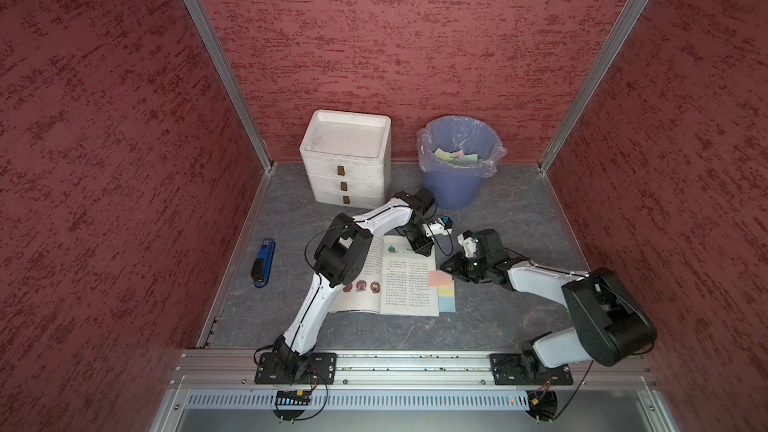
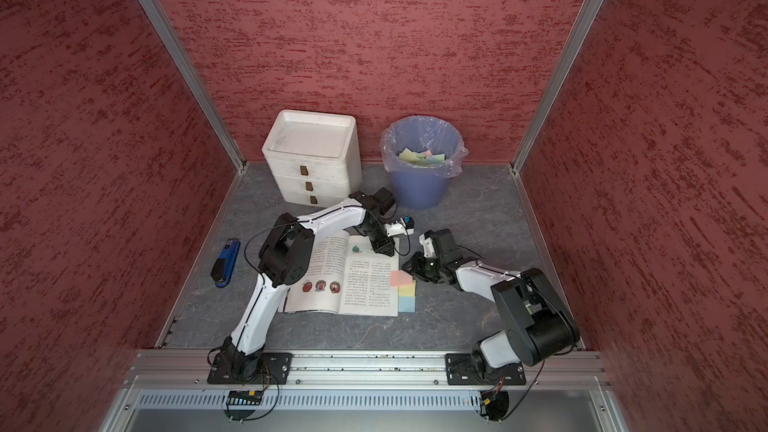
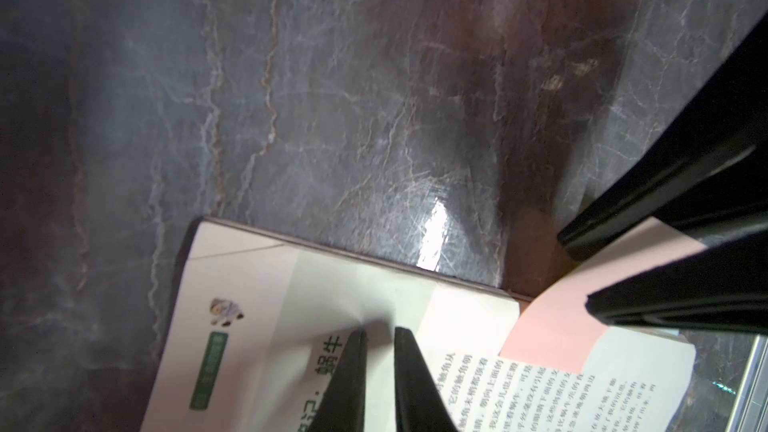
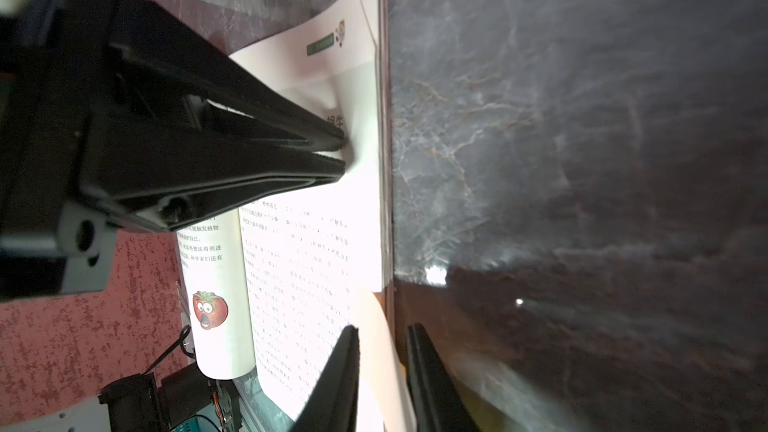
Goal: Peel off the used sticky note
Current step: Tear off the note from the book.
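Note:
An open book (image 1: 399,280) lies flat on the grey table. A pink sticky note (image 1: 440,278) is stuck at the right page's outer edge, with a yellow one (image 1: 445,290) and a blue one (image 1: 447,304) below it. My right gripper (image 1: 446,265) reaches in from the right. Its jaws stand part open around the pink note's (image 3: 552,326) lifted, curling edge (image 4: 384,351), one finger above and one below. My left gripper (image 1: 424,252) is nearly shut, with its tips (image 3: 380,330) pressing down on the top of the right page.
A blue bin (image 1: 457,184) lined with a plastic bag holds several discarded notes at the back. A white drawer unit (image 1: 347,168) stands to its left. A blue and black stapler (image 1: 263,263) lies left of the book. Red walls enclose three sides.

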Controlling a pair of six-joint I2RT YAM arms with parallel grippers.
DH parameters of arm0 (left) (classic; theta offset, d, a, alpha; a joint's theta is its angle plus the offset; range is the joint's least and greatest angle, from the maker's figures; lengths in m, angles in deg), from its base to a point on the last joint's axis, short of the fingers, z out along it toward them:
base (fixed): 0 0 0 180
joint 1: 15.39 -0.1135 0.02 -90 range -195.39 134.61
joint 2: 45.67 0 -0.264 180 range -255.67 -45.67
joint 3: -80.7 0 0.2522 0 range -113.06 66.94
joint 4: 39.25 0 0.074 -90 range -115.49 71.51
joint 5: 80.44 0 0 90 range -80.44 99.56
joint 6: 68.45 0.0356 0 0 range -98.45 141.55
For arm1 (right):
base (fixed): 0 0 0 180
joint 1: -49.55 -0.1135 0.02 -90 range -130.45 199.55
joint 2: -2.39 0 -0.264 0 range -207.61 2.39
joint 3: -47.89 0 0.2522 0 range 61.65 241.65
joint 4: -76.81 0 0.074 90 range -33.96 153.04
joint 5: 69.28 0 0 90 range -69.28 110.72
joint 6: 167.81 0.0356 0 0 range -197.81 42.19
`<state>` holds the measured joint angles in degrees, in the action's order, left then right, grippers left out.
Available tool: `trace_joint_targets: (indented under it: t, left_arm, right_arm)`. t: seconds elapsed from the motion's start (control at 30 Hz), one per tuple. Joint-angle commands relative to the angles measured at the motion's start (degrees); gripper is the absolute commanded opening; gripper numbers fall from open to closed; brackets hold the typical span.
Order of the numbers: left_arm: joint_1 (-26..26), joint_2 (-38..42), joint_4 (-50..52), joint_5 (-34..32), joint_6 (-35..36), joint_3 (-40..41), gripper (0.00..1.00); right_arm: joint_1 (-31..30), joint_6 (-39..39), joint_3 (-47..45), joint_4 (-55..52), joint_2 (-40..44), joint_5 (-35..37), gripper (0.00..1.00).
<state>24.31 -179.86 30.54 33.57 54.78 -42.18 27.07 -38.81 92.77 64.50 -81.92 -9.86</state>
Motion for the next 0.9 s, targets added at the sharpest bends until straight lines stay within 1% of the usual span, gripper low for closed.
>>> trace_joint_targets:
  t: [0.0, 0.13, 0.27, 0.6, 0.73, 0.87]
  left_arm:
    - [0.55, -1.92, 1.3, 0.62, 0.23, -0.81, 0.16]
    - [0.55, -2.18, 1.26, 0.6, 0.17, -0.87, 0.16]
    - [0.59, -2.75, 1.39, 0.36, 0.13, -1.22, 0.15]
    - [0.55, -4.32, 2.22, -0.23, 0.62, -1.77, 0.14]
    - [0.52, -4.5, 2.19, -0.58, 0.69, -1.79, 0.12]
    - [0.35, -4.53, 2.23, -0.63, 0.72, -1.71, 0.11]
  right_arm:
    - [-1.86, -1.99, 2.18, -3.04, 2.31, 4.06, 0.22]
    - [-3.03, -2.89, 2.9, -5.43, 3.36, 7.21, 0.08]
    - [-4.33, -4.09, 2.95, -6.62, 4.36, 9.89, 0.0]
    - [-10.03, -8.09, 3.24, -6.08, 4.58, 13.18, 0.0]
    - [-11.89, -8.71, 2.72, -5.63, 5.22, 14.3, 0.0]
    - [-13.01, -8.71, 1.68, -4.88, 6.17, 14.38, 0.0]
